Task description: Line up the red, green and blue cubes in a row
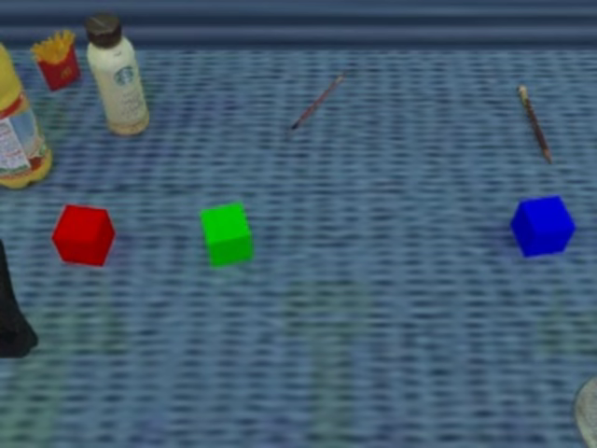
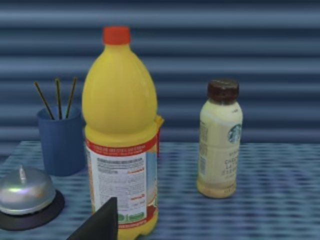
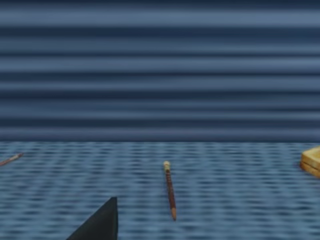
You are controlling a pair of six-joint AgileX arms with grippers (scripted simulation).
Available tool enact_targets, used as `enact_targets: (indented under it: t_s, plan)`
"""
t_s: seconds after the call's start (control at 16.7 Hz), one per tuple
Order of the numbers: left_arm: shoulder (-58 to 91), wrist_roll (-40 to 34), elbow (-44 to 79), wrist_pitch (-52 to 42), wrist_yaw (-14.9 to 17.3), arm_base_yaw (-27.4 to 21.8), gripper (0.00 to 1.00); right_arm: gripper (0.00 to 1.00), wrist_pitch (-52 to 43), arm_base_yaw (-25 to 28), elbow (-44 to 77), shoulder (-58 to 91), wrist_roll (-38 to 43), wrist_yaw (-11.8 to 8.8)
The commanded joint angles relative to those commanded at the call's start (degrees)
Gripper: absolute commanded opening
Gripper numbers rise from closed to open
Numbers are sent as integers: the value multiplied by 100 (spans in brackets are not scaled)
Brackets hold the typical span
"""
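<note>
In the top view the red cube [image 1: 83,235] sits on the blue cloth at the left. The green cube [image 1: 227,233] is a short way to its right, about level with it. The blue cube [image 1: 542,225] rests far off at the right, also near that level. My left gripper [image 1: 11,322] is a dark shape at the table's left edge, below and left of the red cube and apart from it. My right gripper [image 3: 100,225] appears only as a dark wedge in the right wrist view. No cube shows in either wrist view.
At the back left stand a yellow juice bottle [image 1: 14,121], a red carton of fries [image 1: 58,59] and a cream coffee bottle [image 1: 118,77]. Two pencils [image 1: 317,101] [image 1: 534,122] lie at the back. A silver bell [image 1: 588,411] sits at the far left, left of the yellow bottle.
</note>
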Motion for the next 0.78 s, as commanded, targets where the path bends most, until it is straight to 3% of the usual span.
enact_targets:
  t_s: [0.42,0.78]
  plan:
    - [894,50,860,-559,29,-59,100,100,0,0,0,0,0,0]
    - [3922,189,3248,-2103,21,-136,100,100,0,0,0,0,0,0]
